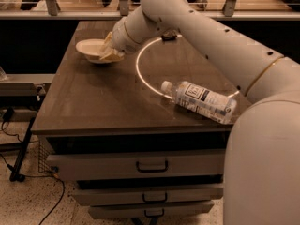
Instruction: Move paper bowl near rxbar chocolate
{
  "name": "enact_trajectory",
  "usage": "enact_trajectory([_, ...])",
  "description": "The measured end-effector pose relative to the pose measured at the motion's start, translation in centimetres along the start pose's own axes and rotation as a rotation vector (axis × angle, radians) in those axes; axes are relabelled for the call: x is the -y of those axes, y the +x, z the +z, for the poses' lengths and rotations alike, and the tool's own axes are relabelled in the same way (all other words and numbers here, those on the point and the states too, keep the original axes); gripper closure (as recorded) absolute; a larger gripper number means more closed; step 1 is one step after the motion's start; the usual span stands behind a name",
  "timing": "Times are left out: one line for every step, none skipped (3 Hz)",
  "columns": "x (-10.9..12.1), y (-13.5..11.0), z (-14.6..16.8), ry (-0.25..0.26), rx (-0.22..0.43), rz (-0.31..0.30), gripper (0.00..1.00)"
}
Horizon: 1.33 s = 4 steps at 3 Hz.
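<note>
Pincer (111, 53) on paper bowl (89, 48) rim

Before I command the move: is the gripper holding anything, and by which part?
The gripper, at the far left of the table, appears to hold the paper bowl by its arm-side rim.

The gripper (109, 51) sits at the right rim of the bowl (88, 46) and covers that side of it. A small dark thing (169, 35) peeks from under the arm (201, 29) (too little shows to name it). The arm's bulk runs off the right and bottom edges. The print on the bottle (199, 100) is too small to read.
</note>
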<state>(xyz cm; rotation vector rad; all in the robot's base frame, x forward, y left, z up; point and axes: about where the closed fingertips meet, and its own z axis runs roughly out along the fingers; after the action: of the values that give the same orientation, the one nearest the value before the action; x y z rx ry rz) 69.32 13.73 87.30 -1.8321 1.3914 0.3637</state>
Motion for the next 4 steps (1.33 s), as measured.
enact_trajectory([0.0,0.1,-1.7,0.034,0.002,0.009,0.96])
enact_trajectory([0.8,0.6,-5.2,0.11,-0.025,-0.013,1.0])
enact_trajectory([4.1,1.2,-12.8,0.258,-0.098,-0.091,1.0])
enact_trajectory([4.1,1.2,-12.8,0.258,-0.098,-0.091,1.0])
